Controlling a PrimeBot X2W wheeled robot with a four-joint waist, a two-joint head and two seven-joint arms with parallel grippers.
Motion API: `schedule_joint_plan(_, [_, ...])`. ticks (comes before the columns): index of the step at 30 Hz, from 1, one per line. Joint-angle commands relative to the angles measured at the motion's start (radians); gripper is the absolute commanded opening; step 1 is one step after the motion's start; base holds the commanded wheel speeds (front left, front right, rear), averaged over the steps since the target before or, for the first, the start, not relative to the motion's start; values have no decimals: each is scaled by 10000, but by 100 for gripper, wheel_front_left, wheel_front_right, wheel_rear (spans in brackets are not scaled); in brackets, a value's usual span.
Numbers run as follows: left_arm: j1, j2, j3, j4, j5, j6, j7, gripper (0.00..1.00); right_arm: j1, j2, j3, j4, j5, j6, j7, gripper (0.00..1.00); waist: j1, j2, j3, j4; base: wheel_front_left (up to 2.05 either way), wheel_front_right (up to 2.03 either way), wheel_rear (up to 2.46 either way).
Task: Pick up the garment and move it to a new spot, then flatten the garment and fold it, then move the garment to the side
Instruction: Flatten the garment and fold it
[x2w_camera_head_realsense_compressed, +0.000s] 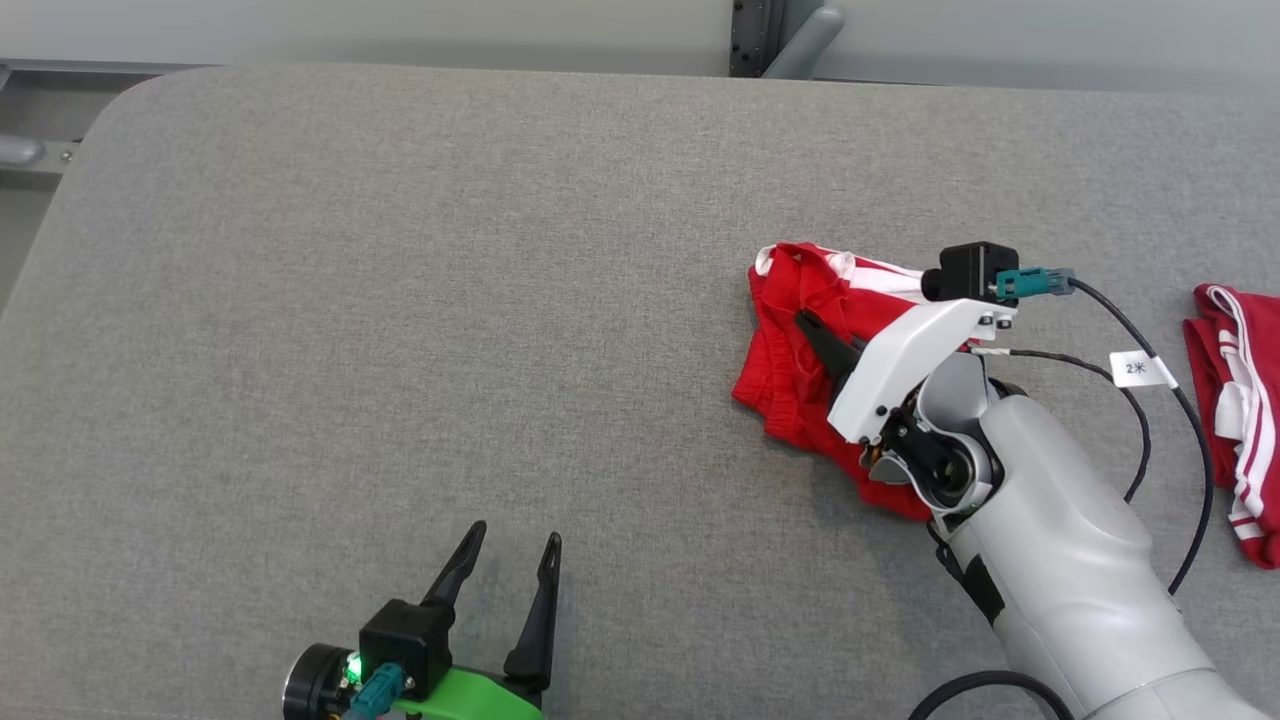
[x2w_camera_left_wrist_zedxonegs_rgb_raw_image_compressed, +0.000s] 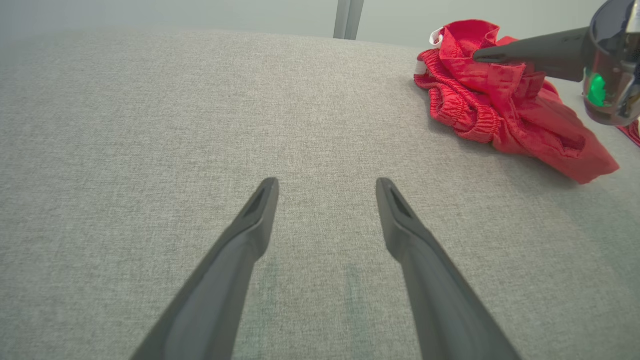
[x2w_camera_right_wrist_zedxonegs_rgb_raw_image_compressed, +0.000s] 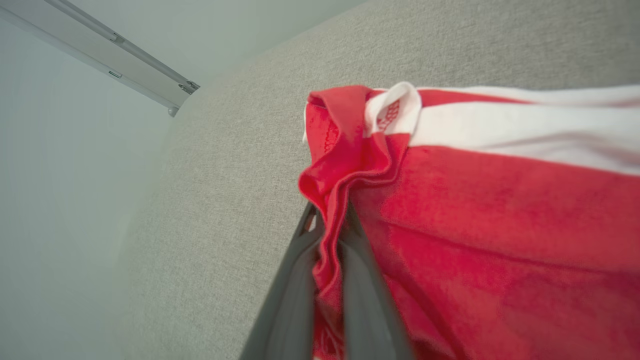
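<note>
Red-and-white garment lies bunched on the grey table, right of centre. Right end effector is clamped on one fold. Left end effector, fingers fully spread, holds nothing, well apart from the garment.

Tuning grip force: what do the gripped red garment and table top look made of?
Red garment: soft matte cloth, probably knit; gathered elastic waistband, loose creases. Table top: grey matte textile cover, fine weave visible; padding underneath can't be told.
</note>
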Motion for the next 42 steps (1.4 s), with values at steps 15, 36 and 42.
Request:
schedule_joint_plan(15, [296, -18, 30, 280, -237, 131, -285, 100, -349, -111, 1811, 585, -256, 2, -2801, 100, 0, 118, -690, -17, 0, 0, 0])
schedule_joint_plan(36, [1272, -339, 526, 190, 23, 92, -808, 100, 6485, -909, -4710, -3736, -6516, 0, -5421, 100, 0, 118, -1729, -407, 0, 0, 0])
schedule_joint_plan(42, [1442, -507, 867, 154, 298, -103, -793, 100, 7024, -376, -5115, -4205, -6872, -3, -5421, 100, 0, 118, -1835, -433, 0, 0, 0])
